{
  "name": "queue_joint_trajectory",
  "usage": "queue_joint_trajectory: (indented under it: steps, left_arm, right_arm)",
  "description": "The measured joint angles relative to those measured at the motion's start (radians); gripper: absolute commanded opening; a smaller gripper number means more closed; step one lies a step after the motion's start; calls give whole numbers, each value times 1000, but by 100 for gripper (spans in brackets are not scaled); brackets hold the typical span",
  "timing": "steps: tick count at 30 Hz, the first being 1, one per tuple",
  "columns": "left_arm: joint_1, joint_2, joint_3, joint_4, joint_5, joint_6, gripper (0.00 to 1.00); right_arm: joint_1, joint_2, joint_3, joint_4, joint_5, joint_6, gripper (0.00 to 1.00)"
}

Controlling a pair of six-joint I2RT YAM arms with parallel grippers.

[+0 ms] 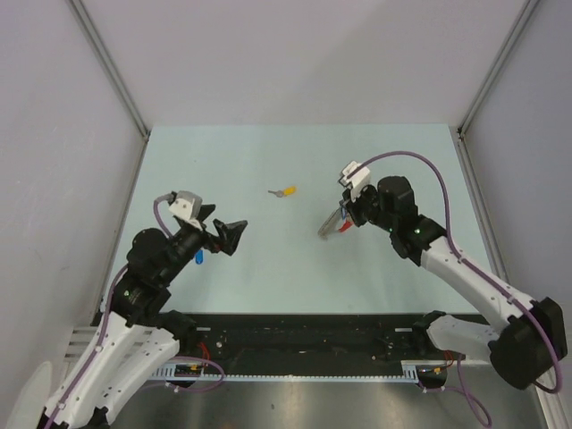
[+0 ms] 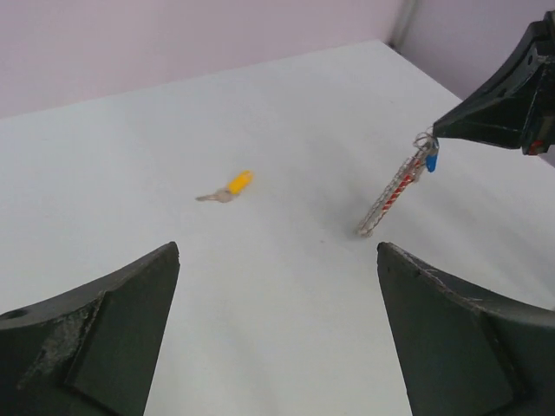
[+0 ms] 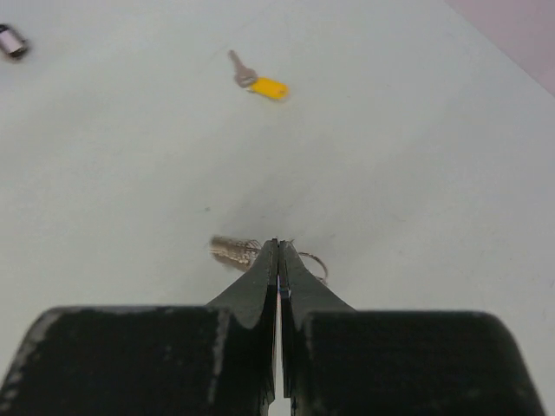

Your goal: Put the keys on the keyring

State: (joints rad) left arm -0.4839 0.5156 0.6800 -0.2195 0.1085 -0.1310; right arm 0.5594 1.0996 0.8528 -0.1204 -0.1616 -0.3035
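Right gripper, jaws pressed together on the top of the keyring, holds it slantwise with its lower end above the table. A blue-capped key appears to hang at its top. The yellow key lies flat, well apart, ahead of the empty, wide-open left gripper. The step in hand is judged to be putting down the keyring with the right gripper.
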Motion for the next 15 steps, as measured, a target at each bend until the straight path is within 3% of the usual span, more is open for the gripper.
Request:
queue_joint_trajectory:
  steps: [8, 15]
  left_arm:
    - [11, -93, -65, -62, -204, 27, 100]
    - [22, -130, -79, -99, -263, 35, 100]
  right_arm:
    - [-202, 283, 63, 233, 9, 96, 0]
    - [-247, 321, 13, 311, 22, 201, 4]
